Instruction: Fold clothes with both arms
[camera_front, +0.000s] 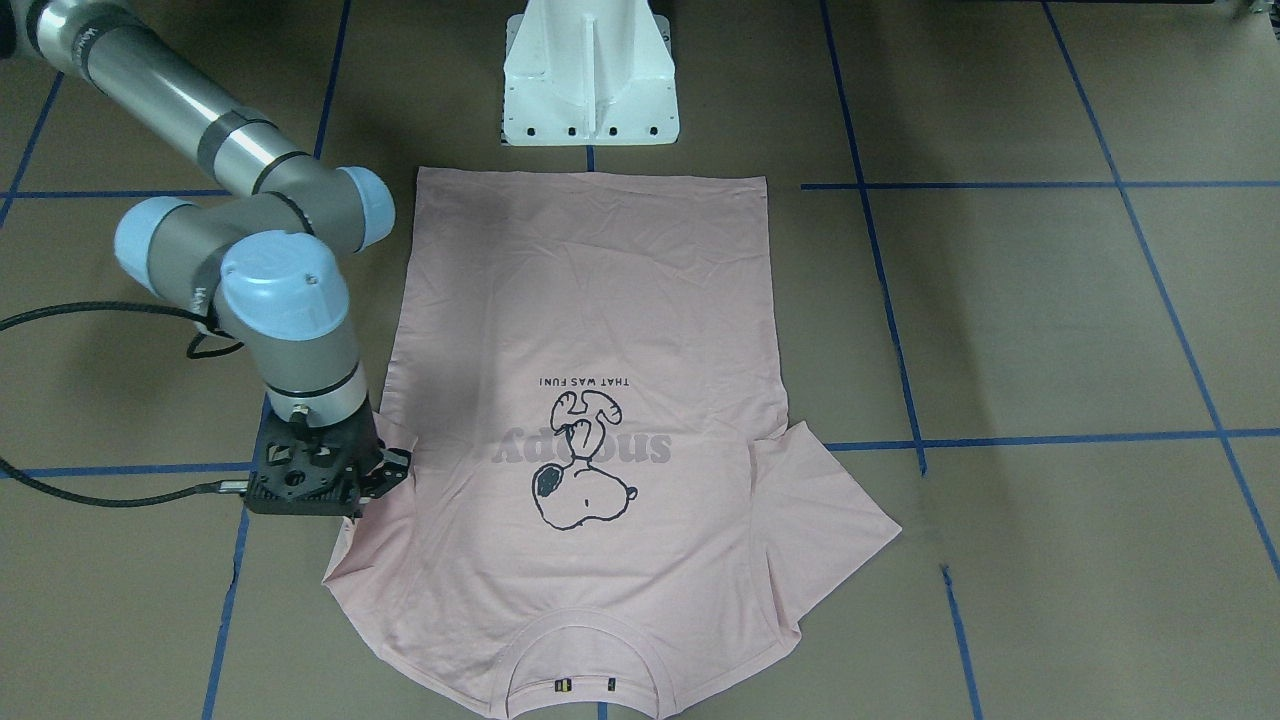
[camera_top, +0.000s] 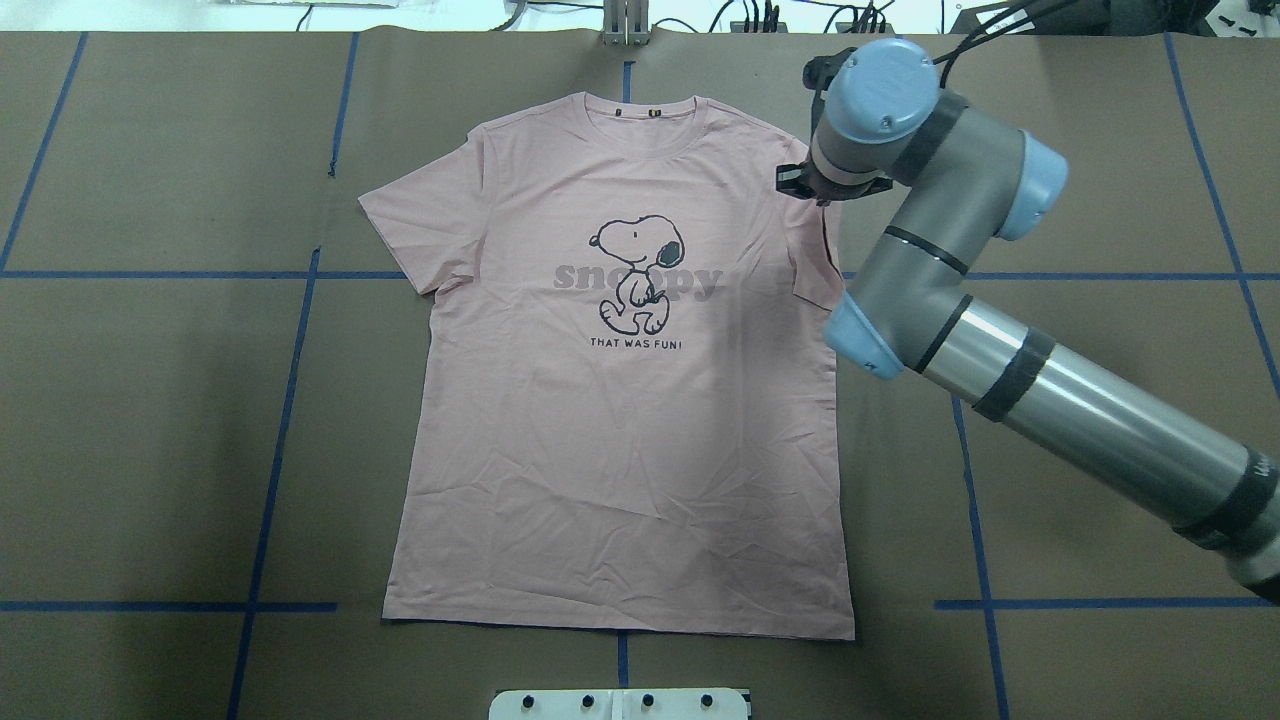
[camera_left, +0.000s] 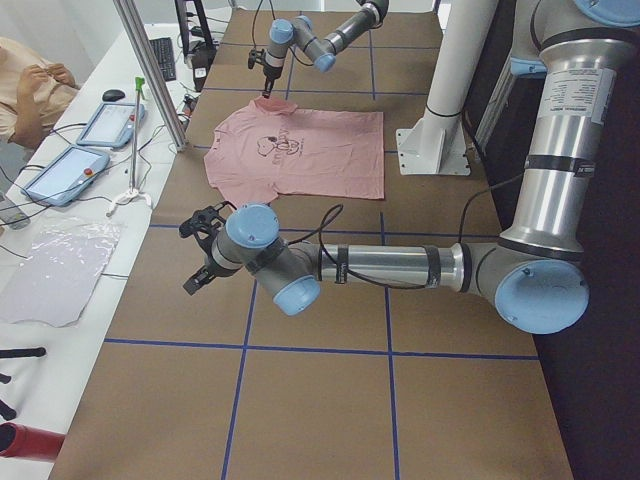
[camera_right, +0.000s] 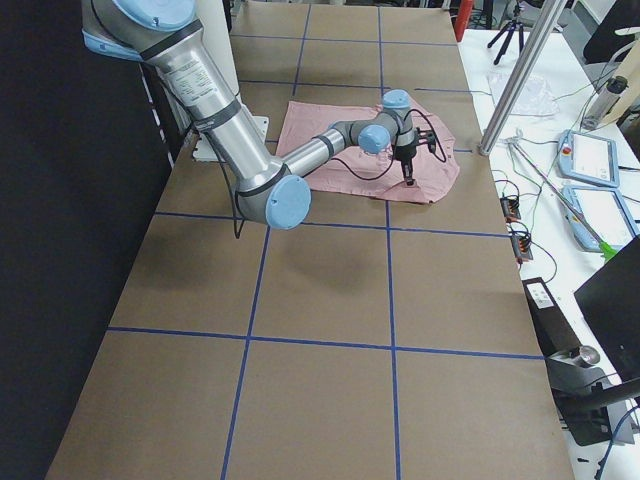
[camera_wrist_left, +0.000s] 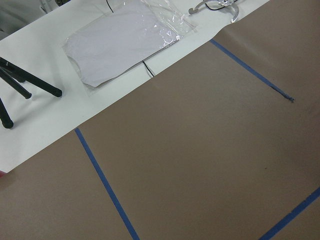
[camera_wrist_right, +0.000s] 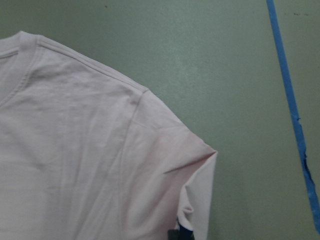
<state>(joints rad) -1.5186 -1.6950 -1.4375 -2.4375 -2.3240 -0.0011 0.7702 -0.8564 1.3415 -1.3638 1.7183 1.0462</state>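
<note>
The pale pink T-shirt (camera_top: 620, 420) lies flat on the brown paper with the beagle print (camera_top: 635, 270) up and its collar at the far edge. Its left sleeve (camera_top: 415, 225) is spread out. My right gripper (camera_top: 800, 185) is low over the right sleeve (camera_wrist_right: 195, 170), which is bunched and drawn up to the fingertips (camera_wrist_right: 175, 235); it looks shut on the cloth. It also shows in the front-facing view (camera_front: 385, 475). My left gripper (camera_left: 195, 255) hangs over bare paper far from the shirt, seen only in the left side view, and it is open.
The white pedestal (camera_front: 590, 80) stands at the shirt's hem side. Blue tape lines (camera_top: 290, 400) cross the paper. Beyond the table's far edge lie a plastic bag (camera_wrist_left: 120, 45), tripod legs (camera_wrist_left: 25, 90) and tablets (camera_left: 110, 122). An operator (camera_left: 30, 90) sits there.
</note>
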